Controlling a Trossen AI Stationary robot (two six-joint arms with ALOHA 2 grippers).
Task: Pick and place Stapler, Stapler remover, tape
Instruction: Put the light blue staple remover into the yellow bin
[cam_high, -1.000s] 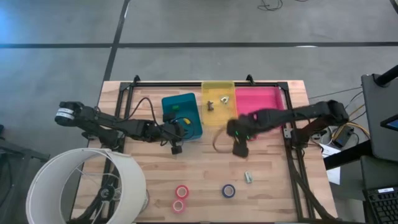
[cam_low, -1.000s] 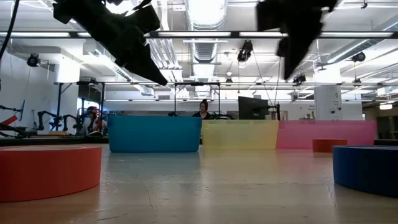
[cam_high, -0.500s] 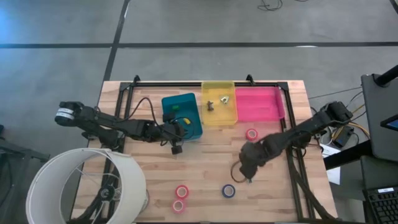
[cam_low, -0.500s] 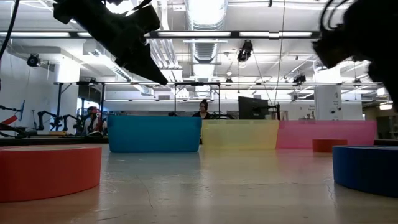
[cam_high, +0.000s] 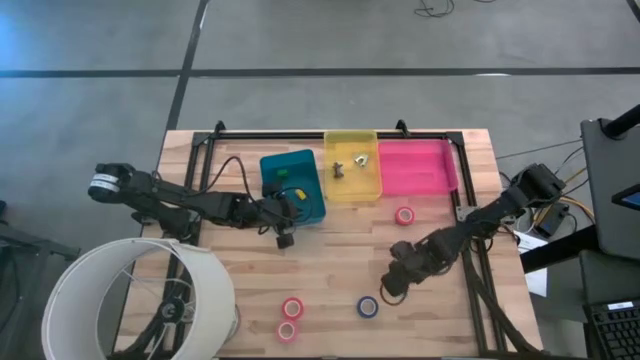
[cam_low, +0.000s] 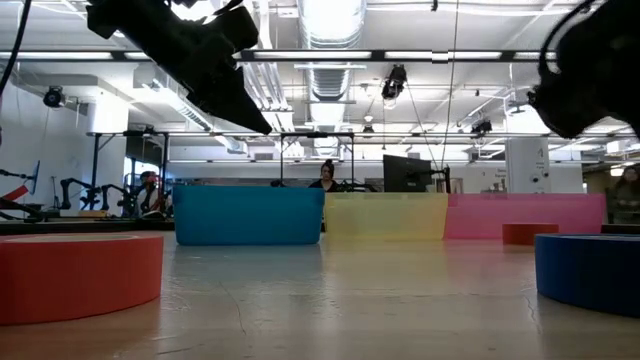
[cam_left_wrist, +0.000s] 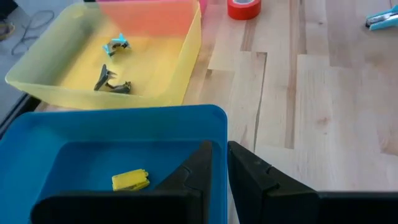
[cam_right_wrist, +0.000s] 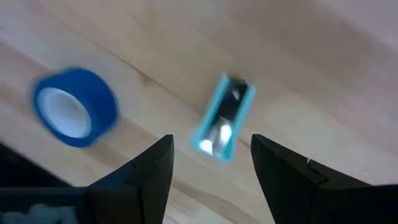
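My right gripper (cam_right_wrist: 211, 142) is open and points down over a small light-blue stapler (cam_right_wrist: 222, 118) that lies flat on the table; its fingers stand on either side of it without touching. In the high view the gripper (cam_high: 394, 284) covers the stapler. A blue tape roll (cam_high: 368, 306) lies close by, two pinkish-red rolls (cam_high: 290, 316) lie nearer the left, and a red roll (cam_high: 405, 215) lies in front of the pink bin (cam_high: 440, 170). My left gripper (cam_left_wrist: 219, 152) is shut and empty at the blue bin's (cam_high: 275, 165) near right corner. A yellow stapler (cam_left_wrist: 130, 180) lies in that bin.
The yellow bin (cam_high: 374, 190) holds two staple removers (cam_left_wrist: 112, 84). A large white lampshade (cam_high: 140, 300) covers the table's near left corner. A black frame (cam_high: 465, 215) runs along the far and right sides. Bare wood lies between the bins and the rolls.
My right gripper has gone from in front of the pink bin toward the table's near edge and come down over the light-blue stapler, which has stayed where it was. The red roll by the pink bin, covered by the arm before, now shows.
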